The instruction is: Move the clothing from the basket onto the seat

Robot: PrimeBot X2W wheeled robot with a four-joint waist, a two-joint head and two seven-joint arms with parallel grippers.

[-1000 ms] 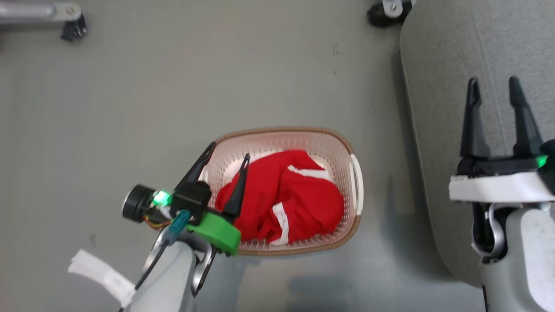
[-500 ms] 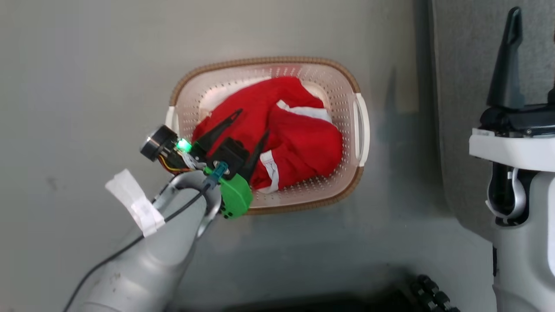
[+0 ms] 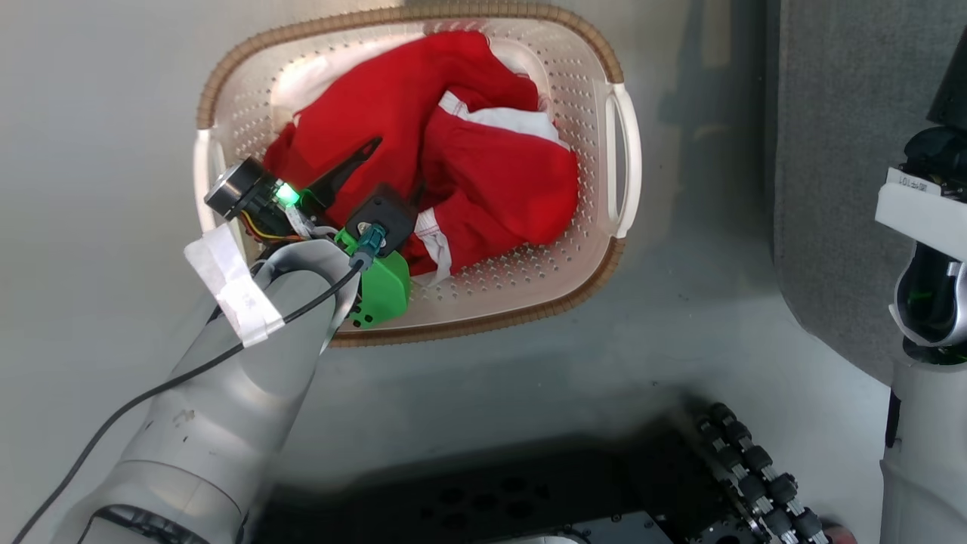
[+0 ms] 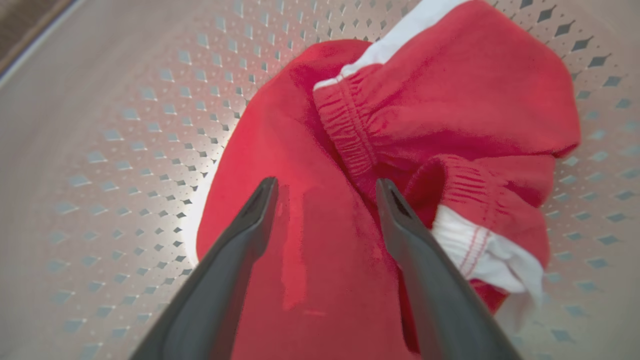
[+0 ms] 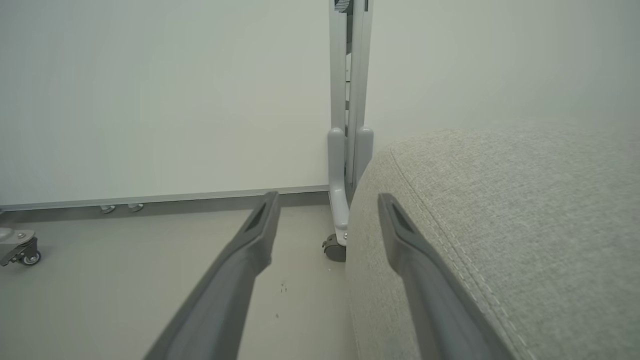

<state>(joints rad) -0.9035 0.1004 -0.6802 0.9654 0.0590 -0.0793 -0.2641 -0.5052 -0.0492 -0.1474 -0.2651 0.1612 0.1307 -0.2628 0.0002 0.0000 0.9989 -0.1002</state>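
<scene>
One crumpled red garment [image 3: 483, 151] lies in the basket [image 3: 529, 257] on the floor [image 3: 113, 113] and is reached for by the left hand [image 4: 326, 182], released and empty. The grasping step is judged in hand: closing on a fold, then lifting toward the seat [image 3: 831, 189], is called for. The right hand [image 5: 327, 196] is held released beside the seat.

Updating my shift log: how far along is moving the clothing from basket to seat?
Done: nothing; the red garment lies in the basket. In hand: the left pincer, open, points at that garment, not gripping. Left: grasp, lift, carry to the seat, beside which the right pincer hangs open.
</scene>
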